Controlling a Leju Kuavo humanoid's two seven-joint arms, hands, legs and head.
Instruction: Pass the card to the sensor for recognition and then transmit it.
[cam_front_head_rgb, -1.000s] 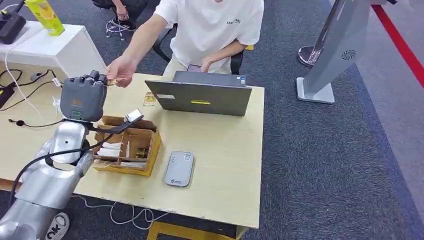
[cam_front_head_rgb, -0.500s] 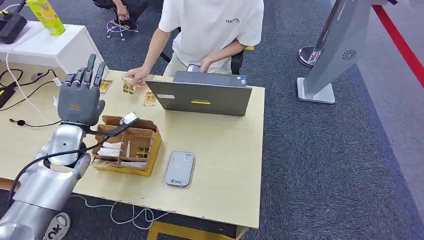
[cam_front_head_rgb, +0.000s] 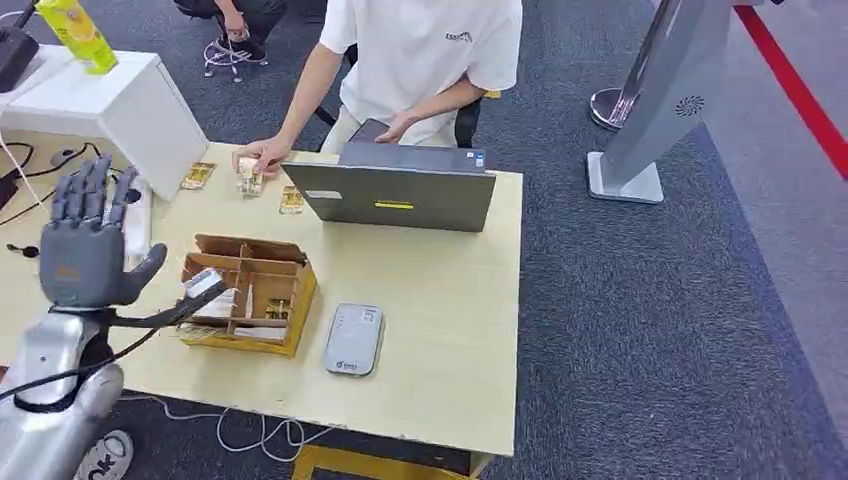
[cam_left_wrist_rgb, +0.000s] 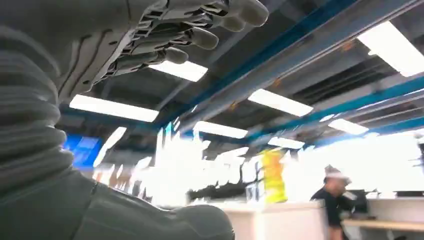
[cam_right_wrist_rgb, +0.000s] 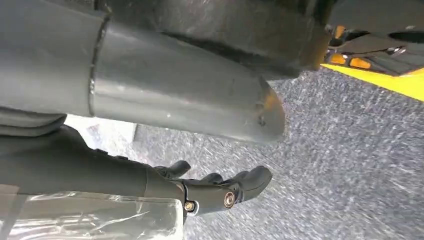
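Note:
My left hand (cam_front_head_rgb: 85, 245) is raised over the left side of the table, fingers spread, holding nothing. In the left wrist view its fingers (cam_left_wrist_rgb: 200, 30) point up at the ceiling lights. Three gold cards lie at the table's far edge: one (cam_front_head_rgb: 197, 175) on the left, one (cam_front_head_rgb: 291, 199) by the laptop, and one (cam_front_head_rgb: 247, 181) between them under a person's hand (cam_front_head_rgb: 262, 155). The grey sensor (cam_front_head_rgb: 354, 338) lies flat near the front, right of the cardboard box. My right hand (cam_right_wrist_rgb: 215, 192) hangs over the carpet with loosely bent fingers and nothing in it.
A cardboard box (cam_front_head_rgb: 250, 290) with compartments holding more cards sits just right of my left hand. A grey laptop (cam_front_head_rgb: 395, 190) stands at the far edge with the seated person behind it. A white cabinet (cam_front_head_rgb: 110, 105) and cables lie at the far left.
My left hand opened as the person took the card, then drew back left and toward me. The person's hand laid the card down at the table's far edge.

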